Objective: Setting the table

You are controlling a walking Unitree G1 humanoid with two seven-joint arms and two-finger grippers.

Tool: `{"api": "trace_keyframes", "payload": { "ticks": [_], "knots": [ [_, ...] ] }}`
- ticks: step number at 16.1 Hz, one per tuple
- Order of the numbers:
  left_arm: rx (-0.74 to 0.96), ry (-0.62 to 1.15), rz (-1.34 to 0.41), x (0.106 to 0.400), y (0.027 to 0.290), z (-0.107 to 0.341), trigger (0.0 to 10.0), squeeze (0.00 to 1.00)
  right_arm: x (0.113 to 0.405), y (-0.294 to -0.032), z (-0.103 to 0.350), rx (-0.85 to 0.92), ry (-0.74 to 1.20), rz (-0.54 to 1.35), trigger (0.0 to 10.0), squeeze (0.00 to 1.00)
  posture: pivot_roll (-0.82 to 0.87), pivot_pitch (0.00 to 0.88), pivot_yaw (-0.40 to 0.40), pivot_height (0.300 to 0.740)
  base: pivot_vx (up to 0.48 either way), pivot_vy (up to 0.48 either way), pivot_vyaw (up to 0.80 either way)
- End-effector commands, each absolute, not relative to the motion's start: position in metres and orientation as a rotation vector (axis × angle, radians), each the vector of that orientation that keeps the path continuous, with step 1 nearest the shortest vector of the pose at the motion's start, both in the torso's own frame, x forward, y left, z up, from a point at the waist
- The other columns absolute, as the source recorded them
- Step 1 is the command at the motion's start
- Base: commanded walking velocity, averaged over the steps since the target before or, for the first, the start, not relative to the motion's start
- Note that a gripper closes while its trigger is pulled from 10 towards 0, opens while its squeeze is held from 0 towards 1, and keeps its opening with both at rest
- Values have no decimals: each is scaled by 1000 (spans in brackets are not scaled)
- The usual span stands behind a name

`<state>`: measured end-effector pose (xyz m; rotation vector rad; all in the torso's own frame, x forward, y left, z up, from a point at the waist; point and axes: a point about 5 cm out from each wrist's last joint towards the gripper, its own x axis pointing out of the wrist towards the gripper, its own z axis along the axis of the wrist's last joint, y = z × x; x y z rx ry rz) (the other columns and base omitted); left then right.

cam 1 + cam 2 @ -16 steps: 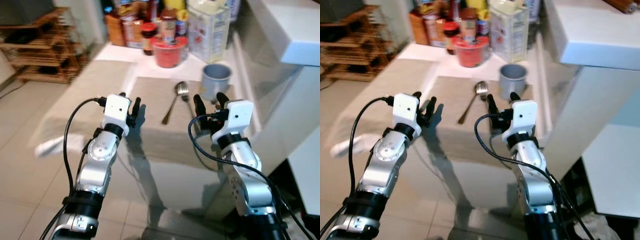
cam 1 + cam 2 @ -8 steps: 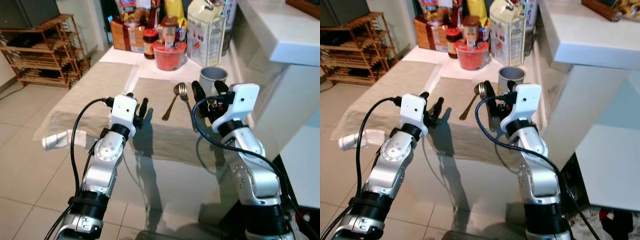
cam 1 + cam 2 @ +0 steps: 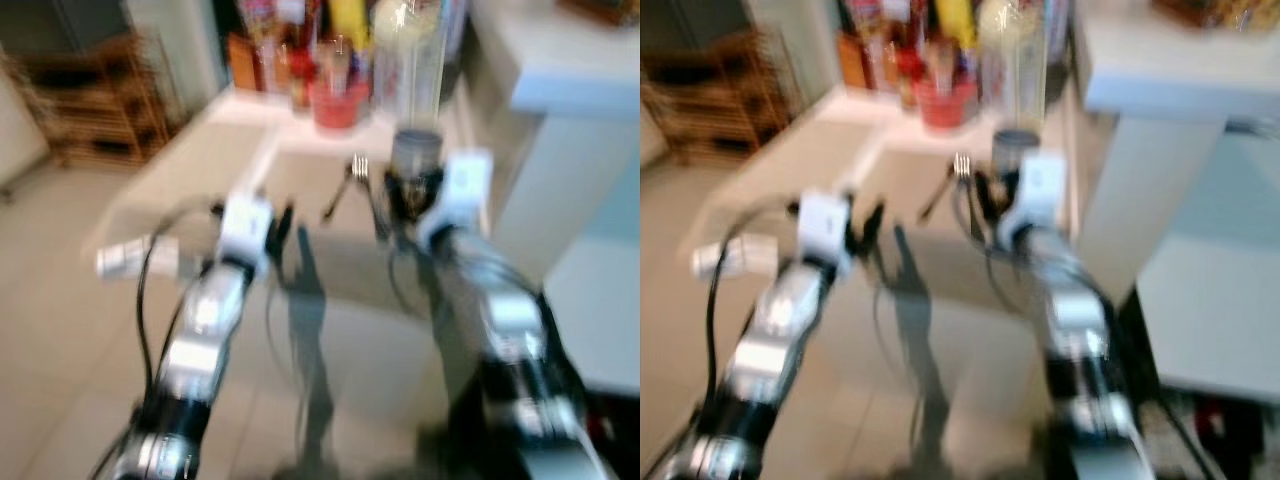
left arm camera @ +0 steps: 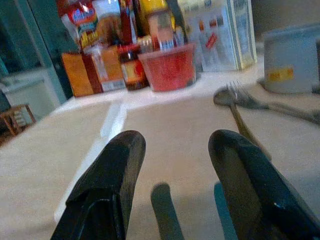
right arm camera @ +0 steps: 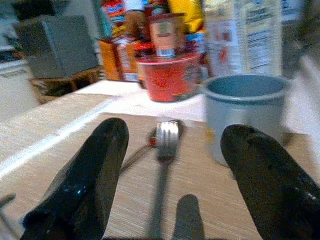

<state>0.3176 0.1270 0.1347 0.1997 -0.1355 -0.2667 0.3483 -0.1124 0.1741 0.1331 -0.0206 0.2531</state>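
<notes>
Both head views are now blurred where half a second ago they were sharp: the robot is probably moving. On the left, the left gripper [image 4: 172, 165] hovers low over the beige woven placemat [image 4: 170, 130], fingers wide and empty. Right of it, the right gripper [image 5: 172, 165], fingers also wide, faces the silver metal fork [image 5: 163, 150], lying flat beside the grey cylindrical cup [image 5: 245, 115]. The fork's long axis runs near to far, tines pointing away.

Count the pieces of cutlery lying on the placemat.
2. A fork lies on the beige placemat left of the grey cup, straight ahead of the right tool; a spoon lies angled to the fork's left, their heads meeting.
</notes>
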Motion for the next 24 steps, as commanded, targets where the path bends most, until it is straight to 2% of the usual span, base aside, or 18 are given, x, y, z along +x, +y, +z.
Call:
{"api": "trace_keyframes", "payload": {
  "ticks": [1, 3, 4, 5, 12, 13, 19, 24],
  "knots": [
    [218, -150, -261, 318, 129, 140, 10000, 0, 352, -109, 174, 140, -7, 261, 10000, 0, 69, 0, -4, 740, 0, 0, 0],
    [226, -152, -248, 314, 132, 140, 10000, 0, 357, -110, 175, 159, -9, 257, 10000, 0, 95, 0, -20, 740, 0, 0, 0],
    [228, -151, -242, 314, 133, 141, 10000, 0, 359, -111, 175, 163, -18, 252, 10000, 949, 98, 0, -21, 740, 0, 0, 0],
    [229, -150, -241, 313, 134, 140, 10000, 0, 359, -110, 176, 162, -25, 251, 10000, 1000, 99, 0, -21, 740, 0, 0, 0],
    [249, -141, -257, 311, 132, 140, 10000, 0, 363, -110, 169, 135, -21, 186, 10000, 1000, 101, 0, -15, 740, 0, 0, 0],
    [255, -143, -263, 312, 130, 140, 10000, 0, 367, -112, 166, 136, 13, 155, 10000, 0, 104, 0, -14, 740, 0, 0, 0],
    [262, -145, -258, 310, 133, 142, 10000, 0, 387, -113, 175, 142, 68, 60, 10000, 0, 132, 0, -23, 740, 0, 0, 0],
    [266, -141, -251, 308, 135, 141, 10000, 0, 397, -112, 178, 91, 126, 66, 10000, 0, 135, 0, -31, 740, 0, 0, 0]
  ]
}}
